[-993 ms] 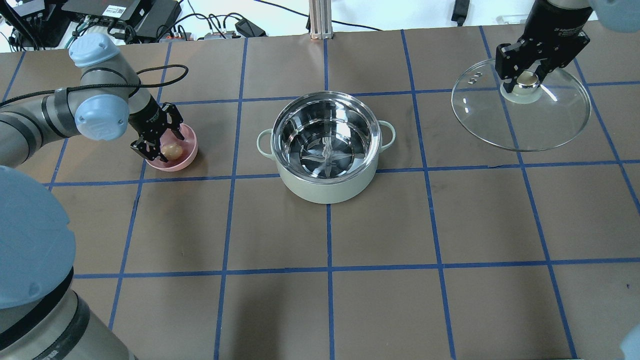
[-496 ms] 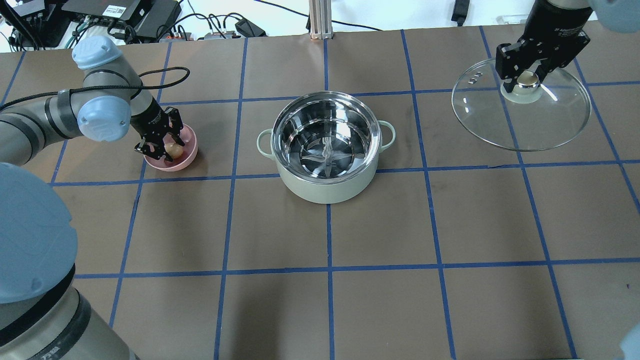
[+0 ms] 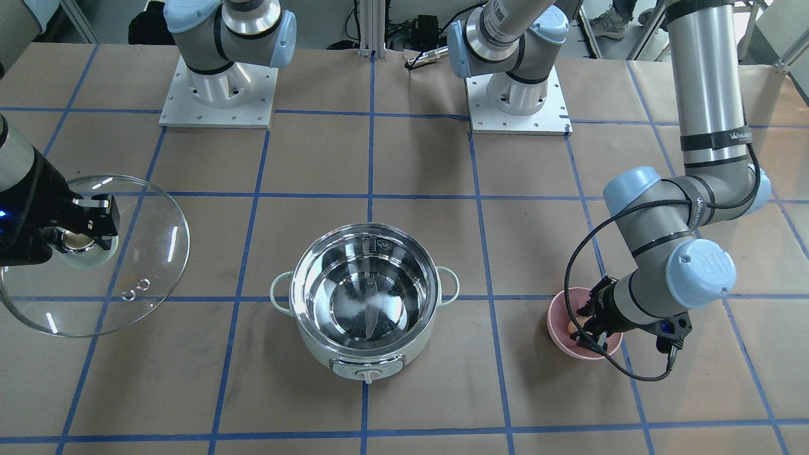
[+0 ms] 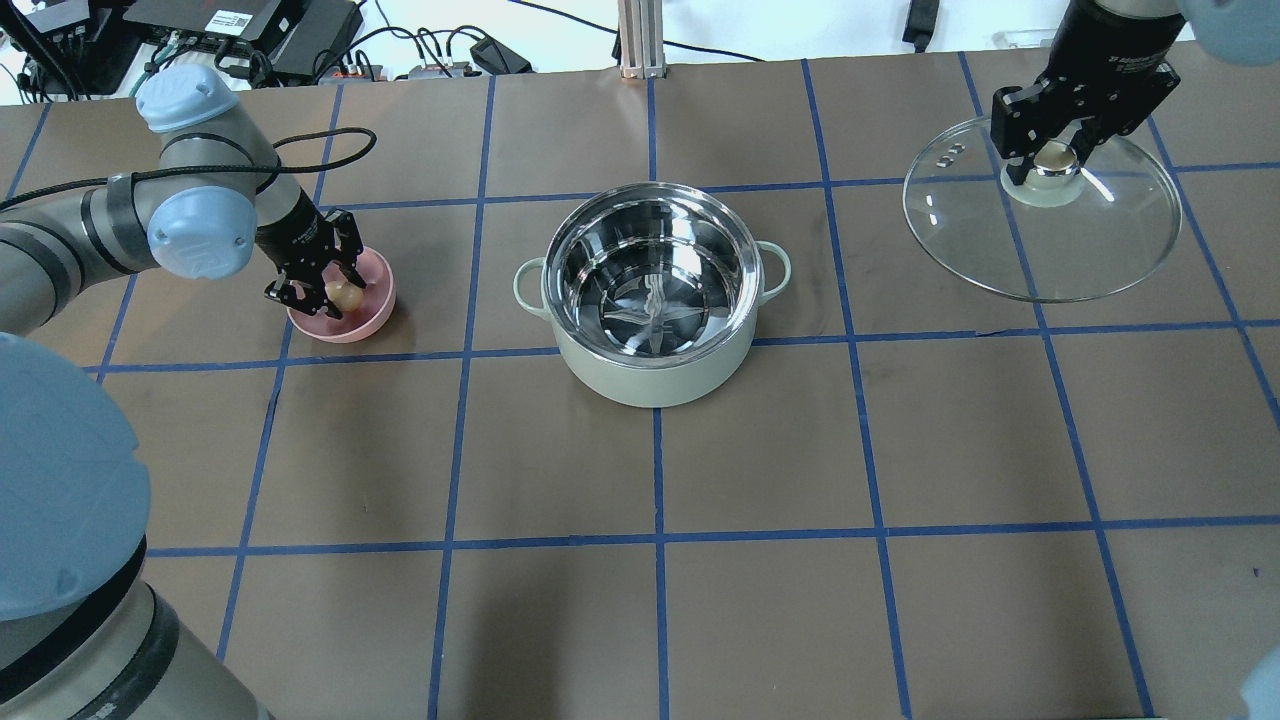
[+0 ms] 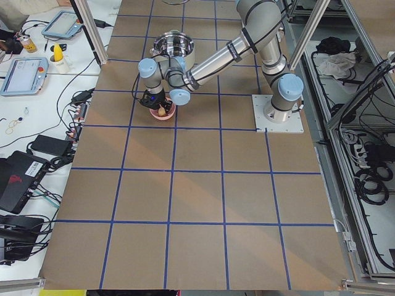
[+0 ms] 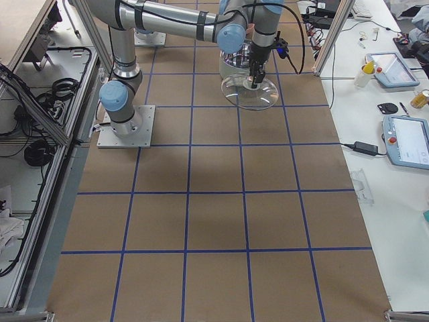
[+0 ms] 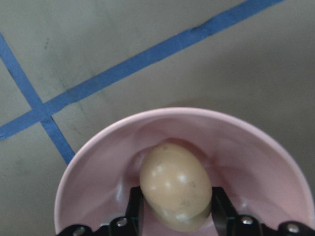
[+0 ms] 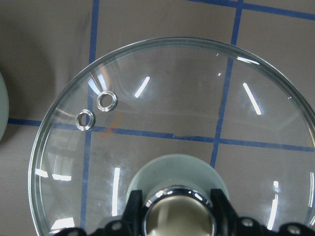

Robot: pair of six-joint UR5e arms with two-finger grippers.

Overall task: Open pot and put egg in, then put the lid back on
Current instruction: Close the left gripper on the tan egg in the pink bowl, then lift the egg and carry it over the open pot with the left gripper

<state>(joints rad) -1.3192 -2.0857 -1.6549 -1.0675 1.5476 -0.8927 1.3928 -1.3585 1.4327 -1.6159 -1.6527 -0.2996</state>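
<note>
The pale mint pot (image 4: pixel 655 375) stands open at mid-table, its steel inside empty; it also shows in the front view (image 3: pixel 411 354). The tan egg (image 4: pixel 346 294) lies in a small pink bowl (image 4: pixel 372 316) left of the pot. My left gripper (image 4: pixel 330 290) reaches down into the bowl, and in the left wrist view its fingers press both sides of the egg (image 7: pixel 175 189). My right gripper (image 4: pixel 1045 165) is shut on the knob of the glass lid (image 4: pixel 1040 250) and holds it far right of the pot. The lid also shows in the right wrist view (image 8: pixel 172 98).
Blue tape lines grid the brown table. Both arm bases (image 3: pixel 218 95) are bolted along the robot's edge. Cables and electronics (image 4: pixel 250 30) lie beyond the far edge. The pot's side handles (image 4: pixel 775 270) stick out left and right.
My left gripper has stayed at the same height in the pink bowl and its fingers have closed in on the egg. The right gripper and the lid have not moved.
</note>
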